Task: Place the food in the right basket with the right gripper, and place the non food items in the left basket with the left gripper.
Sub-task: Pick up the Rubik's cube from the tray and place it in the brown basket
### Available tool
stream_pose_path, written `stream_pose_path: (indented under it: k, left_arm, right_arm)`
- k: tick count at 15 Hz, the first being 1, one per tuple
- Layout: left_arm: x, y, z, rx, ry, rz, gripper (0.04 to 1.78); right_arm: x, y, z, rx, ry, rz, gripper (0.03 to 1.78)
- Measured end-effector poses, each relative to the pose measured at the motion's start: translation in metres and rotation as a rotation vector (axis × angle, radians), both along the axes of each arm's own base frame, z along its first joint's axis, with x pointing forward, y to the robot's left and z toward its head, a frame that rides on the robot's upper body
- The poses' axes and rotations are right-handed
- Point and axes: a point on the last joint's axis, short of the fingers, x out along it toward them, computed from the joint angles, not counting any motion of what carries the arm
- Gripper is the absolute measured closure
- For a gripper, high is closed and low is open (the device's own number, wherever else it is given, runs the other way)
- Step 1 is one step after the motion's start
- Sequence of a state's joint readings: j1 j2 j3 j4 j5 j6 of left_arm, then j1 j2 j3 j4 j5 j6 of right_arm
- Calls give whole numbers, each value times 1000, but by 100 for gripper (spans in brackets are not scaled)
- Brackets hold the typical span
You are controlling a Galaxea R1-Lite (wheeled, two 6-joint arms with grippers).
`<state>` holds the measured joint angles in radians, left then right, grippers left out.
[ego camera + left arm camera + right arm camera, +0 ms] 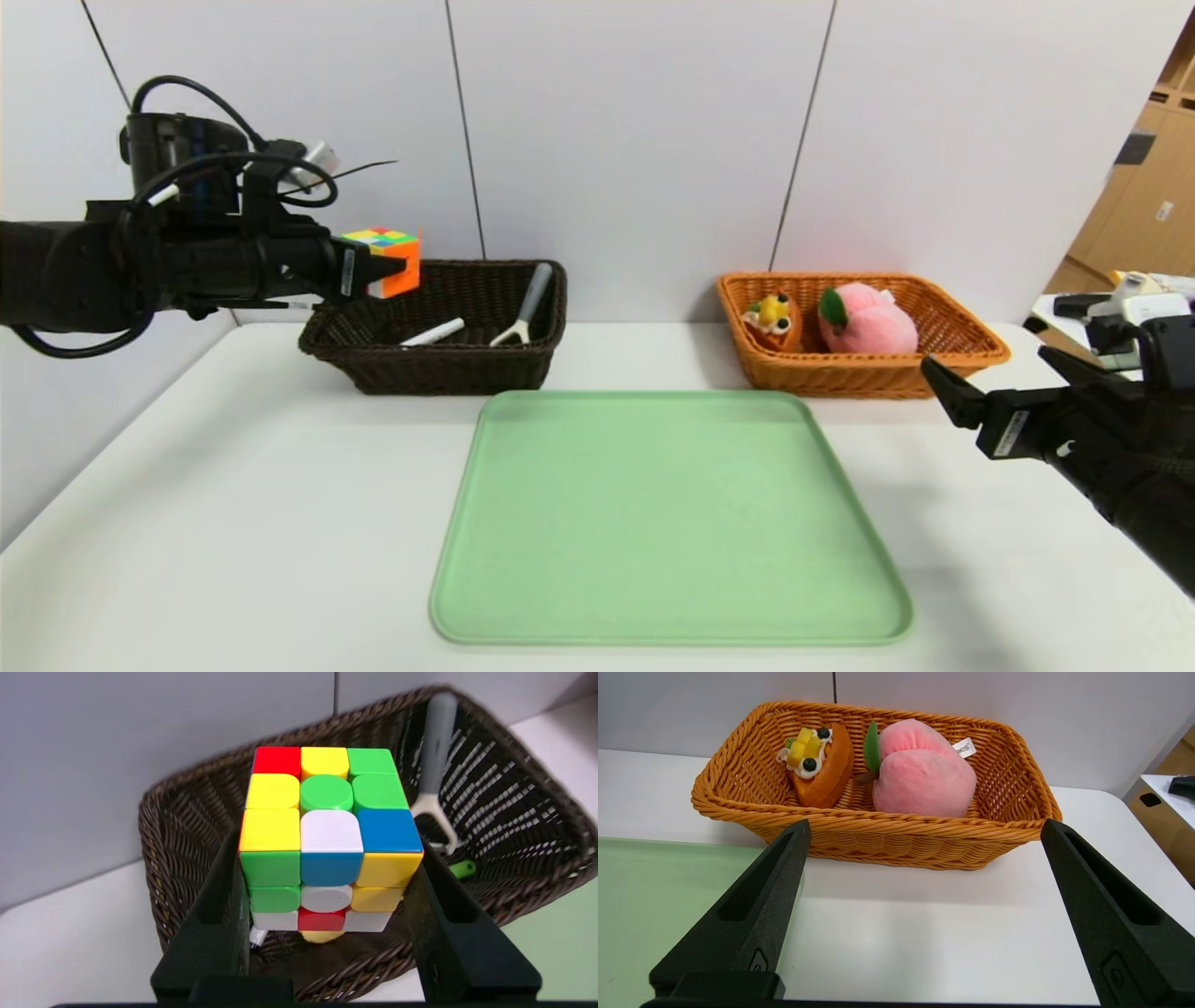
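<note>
left hand (397, 266): clenched on the puzzle cube (385, 261), one finger flat against each side face (the wrist view shows both pressed on).
cube over basket: held in the air above the left end of the dark brown basket (439, 364); the basket floor lies below and slightly to the right of it, so the drop looks nearly lined up.
already in that basket: white marker pen (432, 332), grey-handled peeler (526, 308) leaning on the far right wall, and the spork (461, 869) (only its green handle and a bit of yellow show).
right hand (1004, 378): spread wide and empty, low at the near right, just in front of the orange basket (868, 373).
food: cake slice (773, 320) and plush peach (866, 319) both lie in the orange basket.
green tray (667, 523): on the worktop (233, 485), between and nearer than the baskets.
judgement: the cube looks like the last item out.
</note>
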<state>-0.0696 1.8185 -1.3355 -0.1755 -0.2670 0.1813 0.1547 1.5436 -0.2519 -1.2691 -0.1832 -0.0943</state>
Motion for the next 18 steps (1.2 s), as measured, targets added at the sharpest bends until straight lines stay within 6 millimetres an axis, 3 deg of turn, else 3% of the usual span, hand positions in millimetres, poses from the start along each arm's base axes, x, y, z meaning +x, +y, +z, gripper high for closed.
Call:
stream_pose_path:
  k: [8,13,18]
  left_arm:
    - [47,0,-53,96,139,56,90]
    - [58,0,-66,100,85,64,90]
    - [63,0,-61,84,6,67,54]
  right_arm:
    - [10,2,-2,1,5,1,12]
    - [14,2,-3,2,-8,2,12]
    - [17,3,-6,2,-7,3,12]
